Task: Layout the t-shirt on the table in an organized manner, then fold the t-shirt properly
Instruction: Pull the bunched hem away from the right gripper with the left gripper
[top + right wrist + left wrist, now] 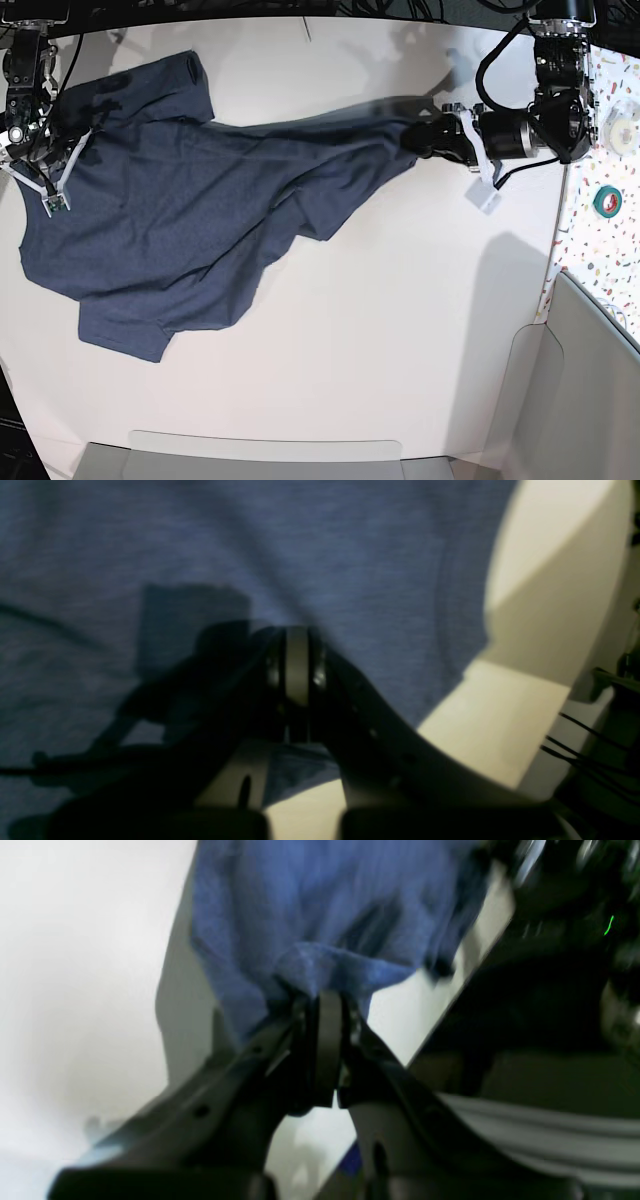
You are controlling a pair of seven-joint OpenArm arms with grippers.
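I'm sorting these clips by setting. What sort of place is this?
Most likely a robotics lab bench, not a home: a plain white table holding only the t-shirt, cables along its far edge, and a speckled side surface with tape rolls.

From overhead we are looking down on the whole bench (400, 330), while both wrist views are peering closely along their jaws at the same t-shirt (200, 210).
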